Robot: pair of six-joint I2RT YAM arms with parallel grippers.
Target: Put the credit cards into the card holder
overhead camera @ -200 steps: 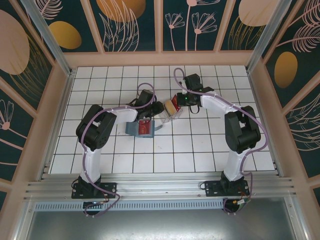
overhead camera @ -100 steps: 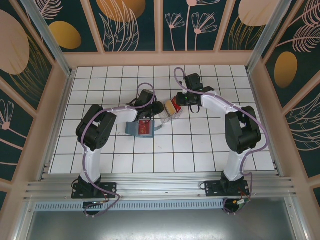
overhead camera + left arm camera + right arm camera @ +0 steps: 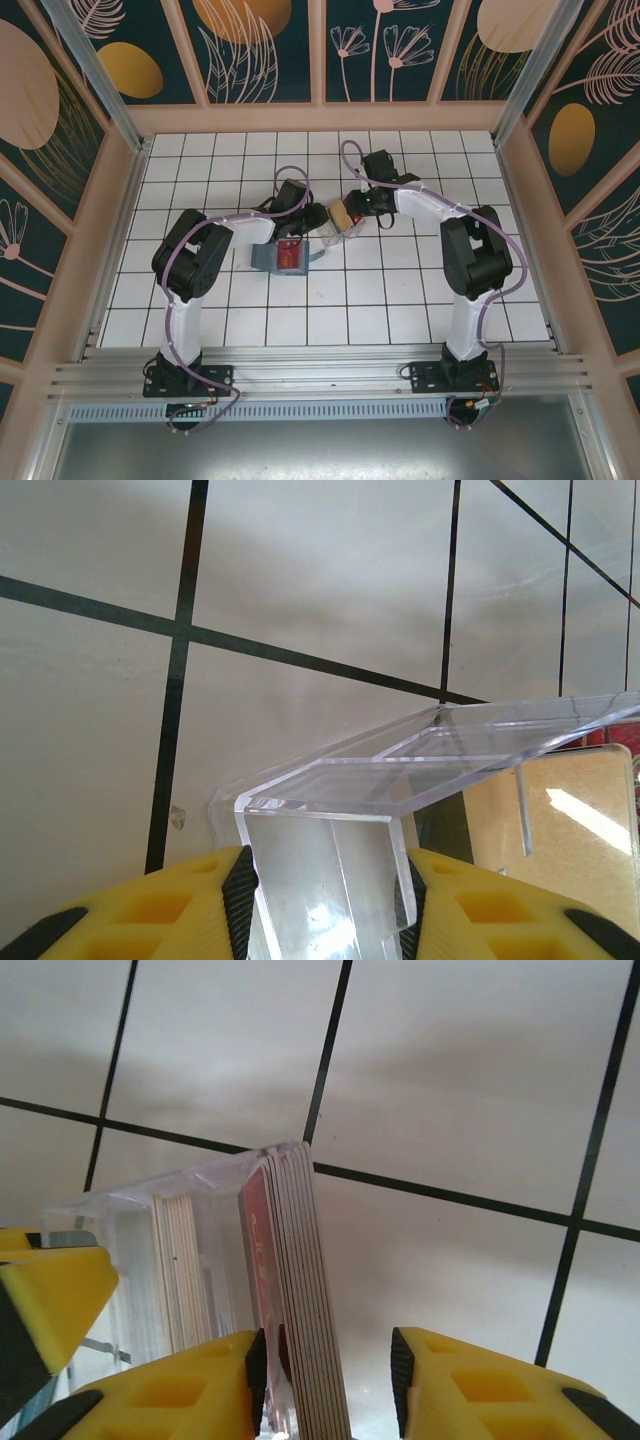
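Note:
The credit cards (image 3: 300, 1290) stand on edge as a stack with a red face, inside a clear plastic tray (image 3: 200, 1200). My right gripper (image 3: 328, 1360) straddles the stack, open: the left pad sits close by the red face and the right pad stands well clear. A second, tan bundle of cards (image 3: 180, 1270) stands deeper in the tray. My left gripper (image 3: 325, 880) is part open around the tray's (image 3: 400, 770) upright wall, a tan card (image 3: 560, 850) showing behind it. From above, the teal card holder (image 3: 268, 258) lies open, red inside, just near-left of the tray (image 3: 340, 225).
Both grippers meet at the tray in the middle of the white tiled table (image 3: 420, 290), left gripper (image 3: 320, 218) on its left, right gripper (image 3: 354, 206) on its far right. Wooden walls (image 3: 120, 200) ring the table. My left finger (image 3: 40, 1300) shows through the tray.
My right gripper's jaws have opened around the card stack and the right wrist has shifted slightly left. The left arm, tray and card holder have stayed put.

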